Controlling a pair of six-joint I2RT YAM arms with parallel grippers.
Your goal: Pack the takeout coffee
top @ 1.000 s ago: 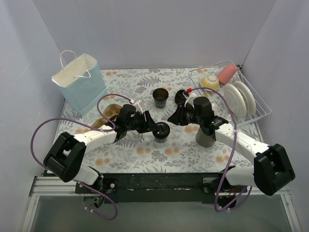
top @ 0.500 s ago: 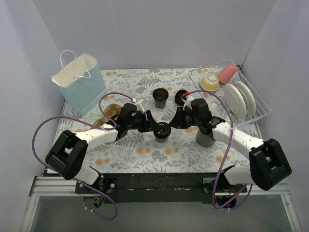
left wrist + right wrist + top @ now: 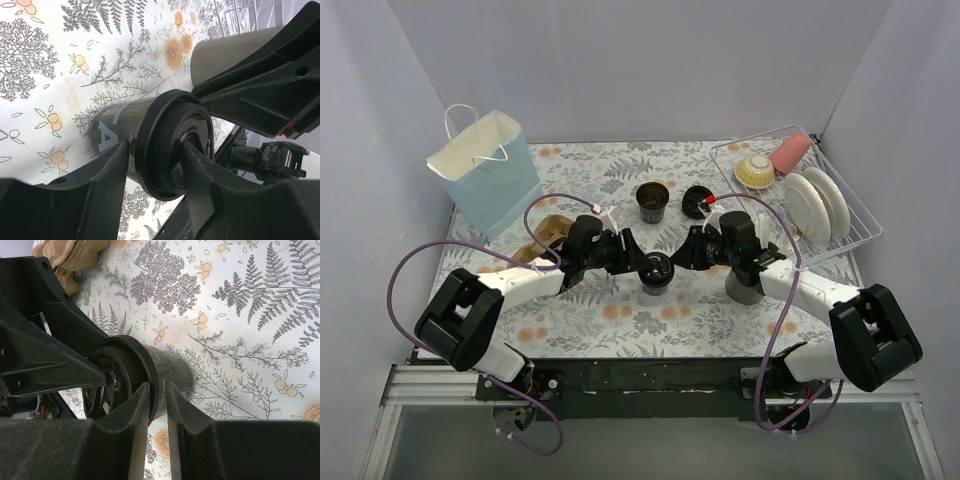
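Now, left gripper point(image 3: 156, 162) pinches the coffee cup point(image 3: 116, 126); right gripper point(image 3: 158, 391): cannot tell.

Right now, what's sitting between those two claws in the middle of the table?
A black lidded coffee cup. The top view shows it between the left claw and right claw; in the left wrist view the left claw grips it.

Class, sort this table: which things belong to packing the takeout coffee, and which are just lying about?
Belong: lidded black cup, open black cup, loose black lid; probably the blue paper bag and brown cardboard carrier.

Lying about: grey holder, dish rack with plates, bowl and pink cup.
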